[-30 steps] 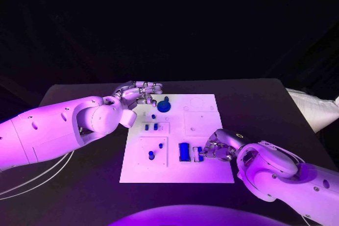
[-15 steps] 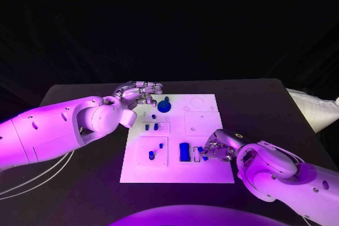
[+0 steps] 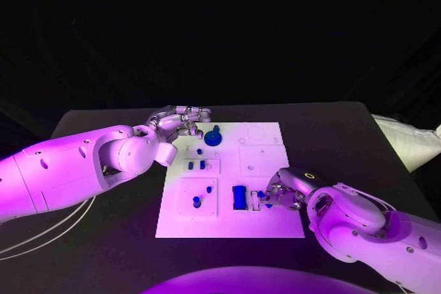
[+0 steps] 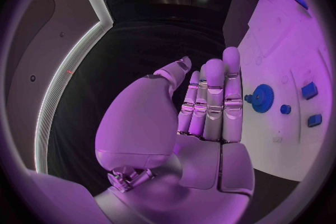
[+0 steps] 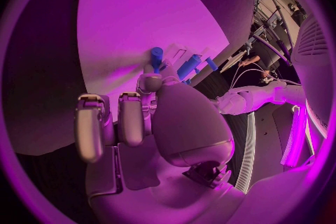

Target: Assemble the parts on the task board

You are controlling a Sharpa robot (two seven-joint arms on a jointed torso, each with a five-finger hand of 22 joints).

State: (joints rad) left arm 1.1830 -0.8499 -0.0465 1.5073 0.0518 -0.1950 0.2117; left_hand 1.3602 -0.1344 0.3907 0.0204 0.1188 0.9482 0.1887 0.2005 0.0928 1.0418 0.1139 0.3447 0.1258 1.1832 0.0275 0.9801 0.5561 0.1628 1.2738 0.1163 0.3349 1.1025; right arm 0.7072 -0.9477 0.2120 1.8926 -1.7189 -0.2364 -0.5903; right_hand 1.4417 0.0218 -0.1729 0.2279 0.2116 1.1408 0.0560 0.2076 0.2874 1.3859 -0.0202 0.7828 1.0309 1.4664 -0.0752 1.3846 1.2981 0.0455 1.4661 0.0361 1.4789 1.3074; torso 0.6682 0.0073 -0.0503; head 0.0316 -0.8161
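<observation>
1. Head view: white board [image 3: 262, 227] lies mid-surface [image 3: 340, 128], with blue parts scattered over it.
2. Right hand [image 3: 283, 193] sits low over the board's near right part, pinching a small blue peg [image 5: 155, 58]; wrist view shows the peg upright at its fingertips, just beside the long blue block [image 3: 239, 197].
3. Whether the peg touches the board — hard to say.
4. Left hand [image 3: 180, 122] rests at the board's far left corner, fingers straight and together, grasping nothing.
5. Blue gear [image 3: 213, 138] sits on the board just beside the left hand, apart from it.
6. Smaller blue parts [image 3: 197, 202] stand in the left panels.
</observation>
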